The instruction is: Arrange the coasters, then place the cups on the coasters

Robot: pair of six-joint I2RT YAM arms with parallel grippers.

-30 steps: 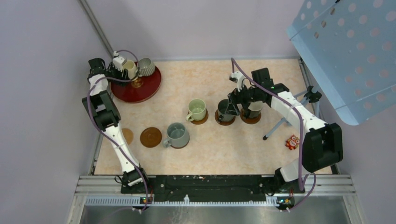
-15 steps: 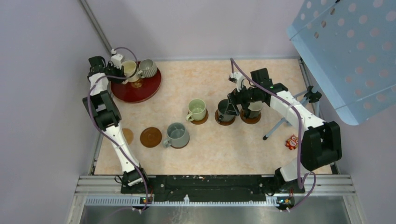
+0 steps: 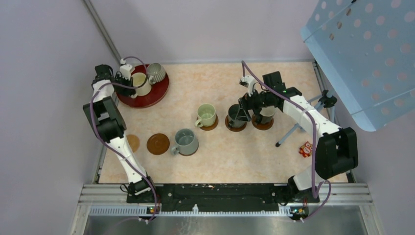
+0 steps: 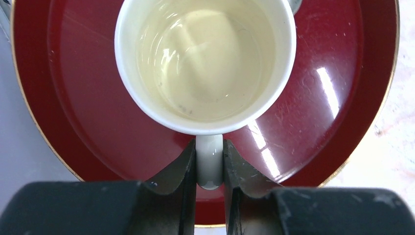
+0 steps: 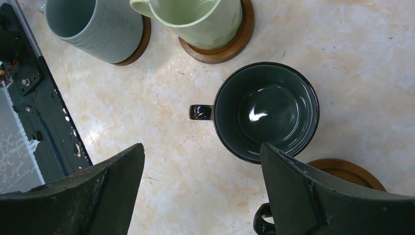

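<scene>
You are pinching the handle of the cream cup point(image 4: 205, 58) in your left jaws over the dark red tray point(image 4: 342, 98), ready to carry it to a bare coaster point(image 3: 158, 144), while your right jaws are hanging wide above the dark green cup point(image 5: 266, 110).

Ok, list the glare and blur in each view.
Left wrist: white streaks of glare on the red tray, reflections inside the cream cup. Right wrist: one bright highlight in the dark green cup; the near fingers look soft. Top external: even light, faint shadows.
</scene>
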